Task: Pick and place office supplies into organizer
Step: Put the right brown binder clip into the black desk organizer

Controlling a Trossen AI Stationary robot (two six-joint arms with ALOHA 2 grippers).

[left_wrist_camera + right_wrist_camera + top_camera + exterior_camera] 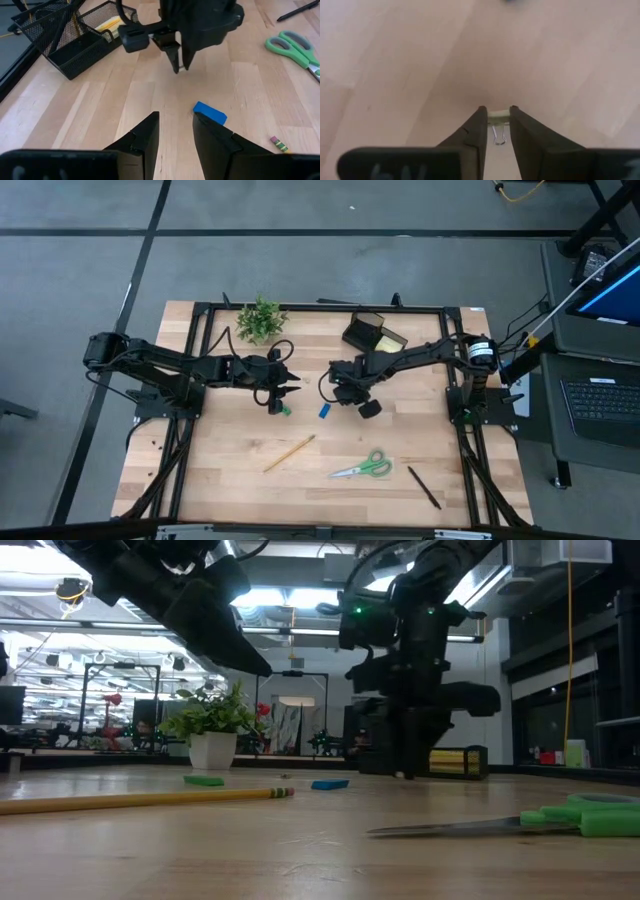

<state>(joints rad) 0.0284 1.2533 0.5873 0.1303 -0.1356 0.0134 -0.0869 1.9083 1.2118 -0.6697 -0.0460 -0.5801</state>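
Here right gripper (495, 127) points down at worktop (230, 480) centre, jaws nearly closed on small binder clip (498, 134), organizer (368, 335) at 12 o'clock; left gripper (175, 135) hovers beside blue eraser (210, 113), jaws slightly apart, empty.

The middle of the table (230, 480) is crowded: the left gripper (278, 402) and the right gripper (352, 397) hang close together, with the green eraser (285, 411) at the left gripper's front side and the blue eraser (325, 411) near the narrow gap between them. Behind the right arm, the organizer (366, 333) blocks the back edge; the plant (260, 319) blocks the back left. Nearer the front lie 1 pencil (289, 453), the scissors (364, 467) and 1 pen (423, 486), with bare wood between them.
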